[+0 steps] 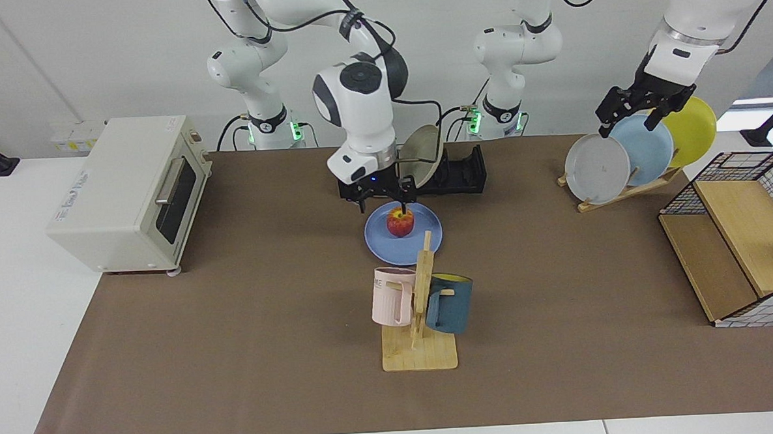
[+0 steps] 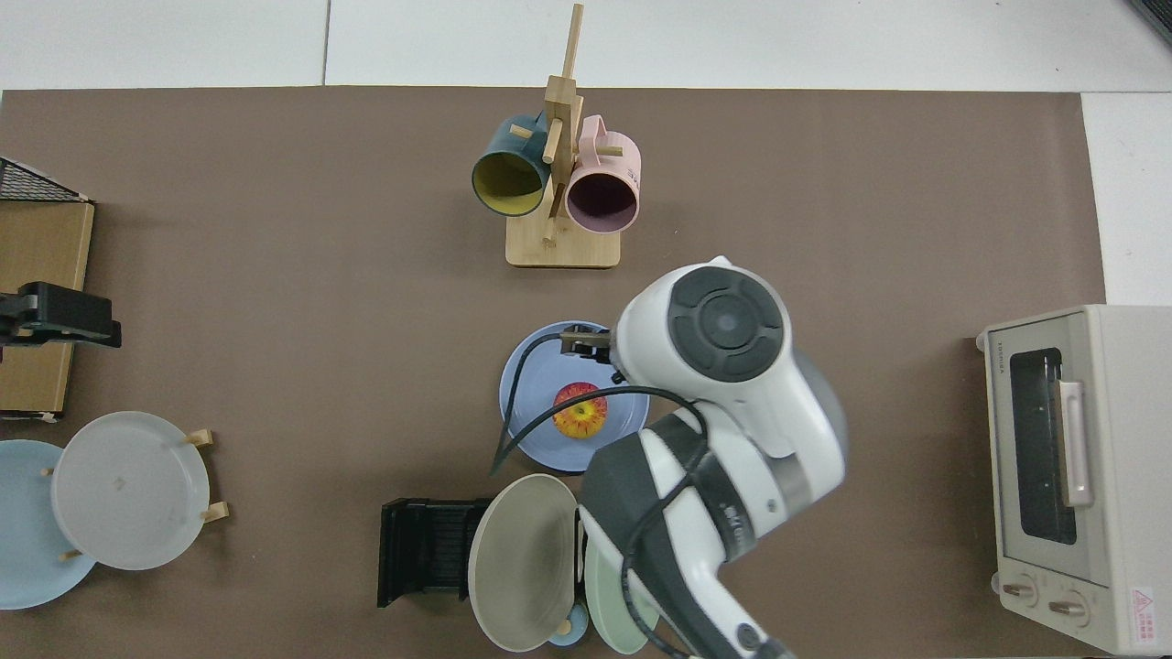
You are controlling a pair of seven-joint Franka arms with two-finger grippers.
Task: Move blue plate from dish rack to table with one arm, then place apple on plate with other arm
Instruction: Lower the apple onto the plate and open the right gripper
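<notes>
My right gripper (image 1: 381, 197) hangs just above the apple (image 1: 400, 223), fingers spread and empty — the apple sits on the plate (image 1: 420, 243), on the table (image 1: 234, 315) just before the rack (image 1: 466, 171). It looks firm, smooth, prone to roll; I'd pinch its widest sides. My left gripper (image 1: 636, 105) waits, open, over the far stand.
</notes>
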